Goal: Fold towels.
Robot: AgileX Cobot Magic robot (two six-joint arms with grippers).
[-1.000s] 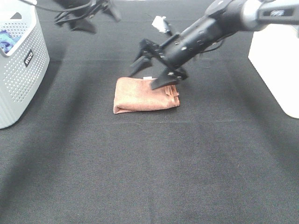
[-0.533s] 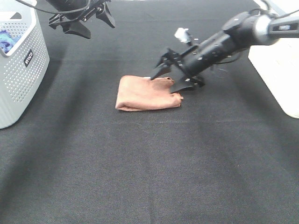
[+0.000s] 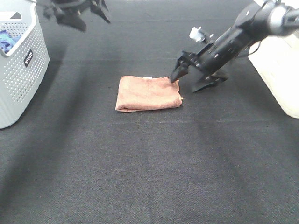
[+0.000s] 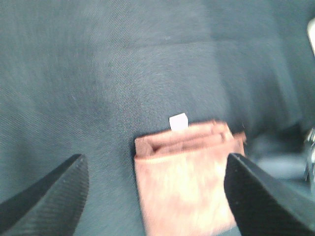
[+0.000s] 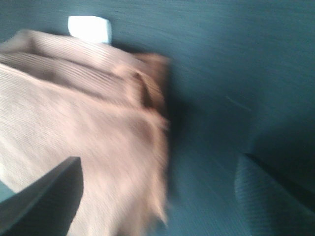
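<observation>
The reddish-brown towel [image 3: 148, 94] lies folded into a small rectangle on the black table, with its white tag [image 3: 148, 77] at the far edge. My right gripper [image 3: 192, 80] is open and empty, just right of the towel's far right corner and clear of it. My left gripper [image 3: 77, 12] is open and empty, high at the far left, well away from the towel. The left wrist view shows the folded towel [image 4: 187, 177] and tag [image 4: 178, 121] between its fingers. The right wrist view shows the towel [image 5: 83, 142] close up and blurred.
A white perforated basket [image 3: 21, 65] holding blue cloth stands at the left edge. A white container [image 3: 278, 65] stands at the right edge. The black cloth-covered table [image 3: 149, 168] stretches in front of the towel.
My right gripper has let go of the towel and pulled back to the right. The towel has settled flat. My left gripper has drifted up and back at the far left.
</observation>
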